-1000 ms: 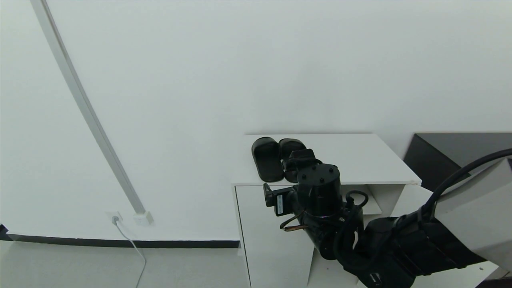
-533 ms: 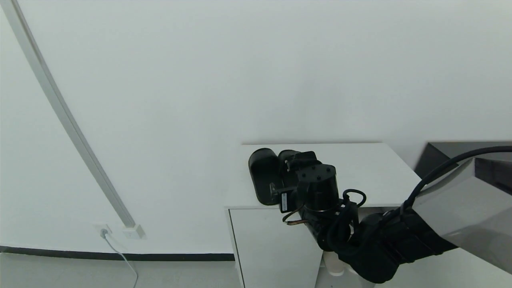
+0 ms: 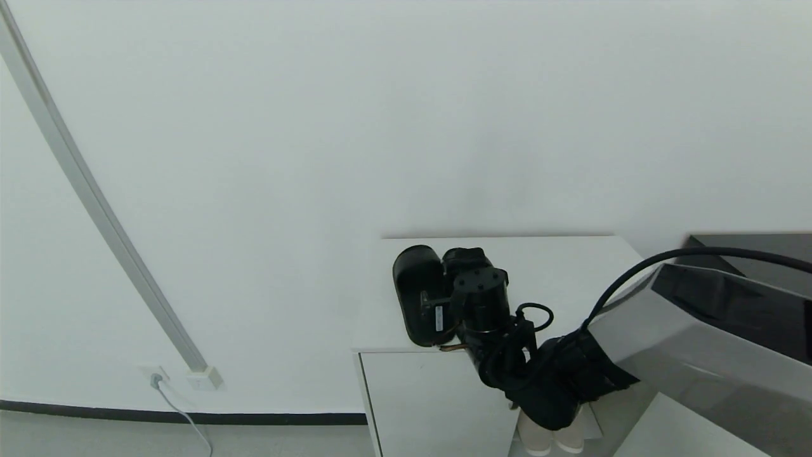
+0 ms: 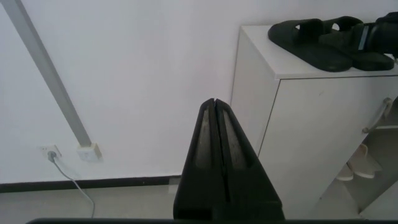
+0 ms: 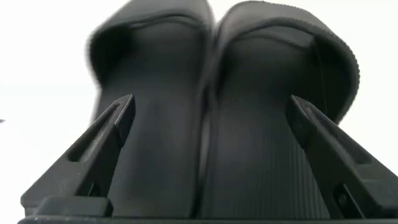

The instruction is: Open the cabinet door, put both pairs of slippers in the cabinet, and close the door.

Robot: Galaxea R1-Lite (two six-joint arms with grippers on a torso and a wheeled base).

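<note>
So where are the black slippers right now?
In the head view the black slippers lie on the cabinet top, toward its left front corner, with the open right gripper straddling the pair.

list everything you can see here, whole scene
black slippers: one pair, black, side by side on the cabinet top
pale slippers: one pair, whitish, low inside the open cabinet
cabinet: one, white, against the wall
door handle: one, pale, on the cabinet front
wall socket: one, white, low on the wall left of the cabinet, cable plugged in
trunking: one strip, grey-white, slanting down the wall to beside the socket
skirting: one strip, black, along the wall's foot
left gripper: black, shut, empty, left of the cabinet
right gripper: black, open, fingers either side of the black slippers
</note>
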